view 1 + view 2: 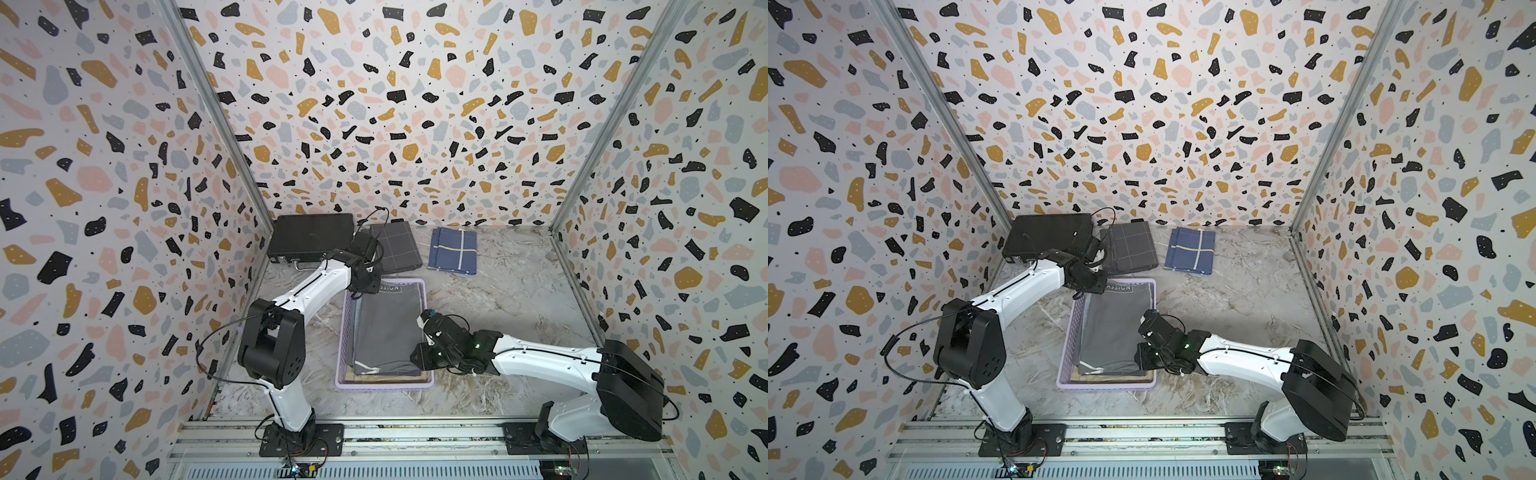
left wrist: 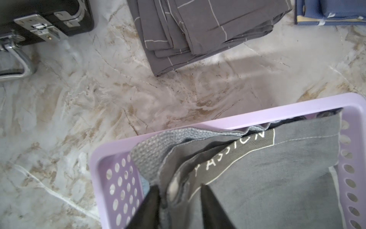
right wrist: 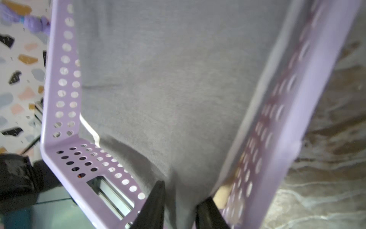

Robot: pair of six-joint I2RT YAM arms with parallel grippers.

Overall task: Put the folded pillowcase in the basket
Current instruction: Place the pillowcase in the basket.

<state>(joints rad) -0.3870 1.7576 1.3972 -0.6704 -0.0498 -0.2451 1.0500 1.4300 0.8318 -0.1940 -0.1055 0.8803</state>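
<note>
Pillowcase (image 1: 386, 328): dark grey, folded, lying flat inside the lavender basket (image 1: 384, 384) and filling most of it. The printed "PASSION" band (image 2: 233, 150) sits at the basket's 12 o'clock end. A tan layer (image 1: 390, 376) shows under the pillowcase at the 6 o'clock end.

Left gripper (image 2: 180, 186) is over the basket's 11 o'clock corner. Its jaws are parted to a medium gap, with a bunched fold of the pillowcase edge lying loosely between the fingers. No visible pinch.

Right gripper (image 3: 183, 190) is at the basket's 4 o'clock edge, pointing in over the rim. Its jaws are also parted, narrower than the left's. Grey cloth lies between the fingers, and the wrist view is blurred, so contact is unclear.

Seen from the basket in both top views, a black briefcase (image 1: 309, 239) sits at 11 o'clock, a grey checked cloth (image 1: 395, 245) at 12 and a blue folded cloth (image 1: 455, 249) at 1. All three lie on the marble table (image 1: 498, 299), apart from the basket.
</note>
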